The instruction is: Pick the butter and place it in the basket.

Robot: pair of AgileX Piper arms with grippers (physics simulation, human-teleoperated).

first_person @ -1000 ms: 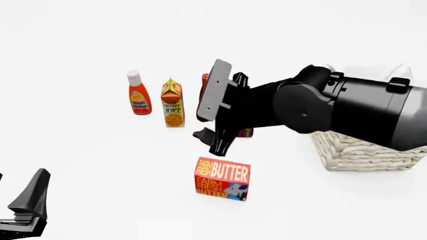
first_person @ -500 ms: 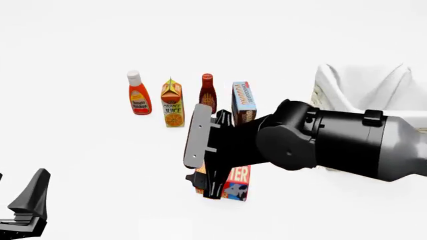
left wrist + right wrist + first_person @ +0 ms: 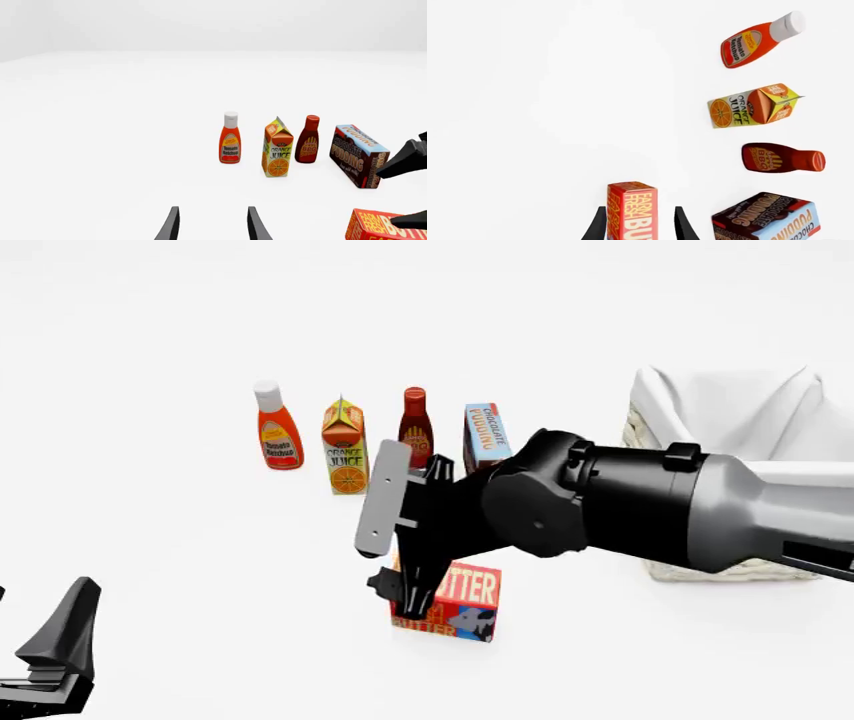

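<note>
Nearest, the left gripper [image 3: 212, 226] is seen parked with its jaws apart and nothing held. Further out, the butter [image 3: 461, 600] is straddled on the table by the open right gripper [image 3: 639, 224], not yet clamped. Lifting and carrying to the basket [image 3: 694, 562], farther right, are judged still undone.
</note>
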